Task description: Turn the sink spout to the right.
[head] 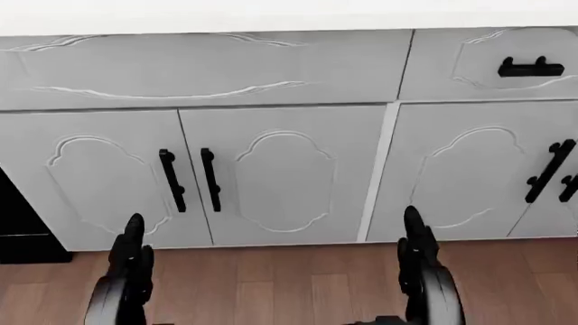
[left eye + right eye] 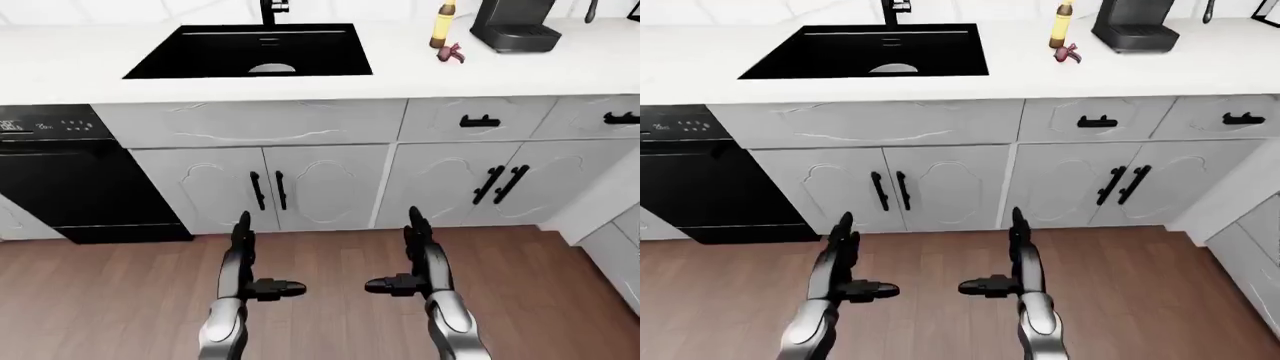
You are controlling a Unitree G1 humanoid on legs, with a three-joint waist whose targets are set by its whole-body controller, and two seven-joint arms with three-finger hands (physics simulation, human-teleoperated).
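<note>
A black sink (image 2: 255, 51) is set in the white counter (image 2: 90, 64) at the top of the left-eye view. Only the base of its black spout (image 2: 272, 10) shows at the top edge; the rest is cut off. My left hand (image 2: 252, 264) and right hand (image 2: 408, 259) are held low over the wood floor, well short of the counter. Both are open and empty, fingers pointing up and thumbs pointing inward. They also show at the bottom of the head view, the left hand (image 1: 127, 264) and the right hand (image 1: 423, 261).
White cabinet doors with black handles (image 2: 267, 190) stand under the sink. A black dishwasher (image 2: 70, 176) is at the left. A yellow bottle (image 2: 443, 24), a small dark red object (image 2: 453, 52) and a black coffee machine (image 2: 515, 26) stand on the counter right of the sink.
</note>
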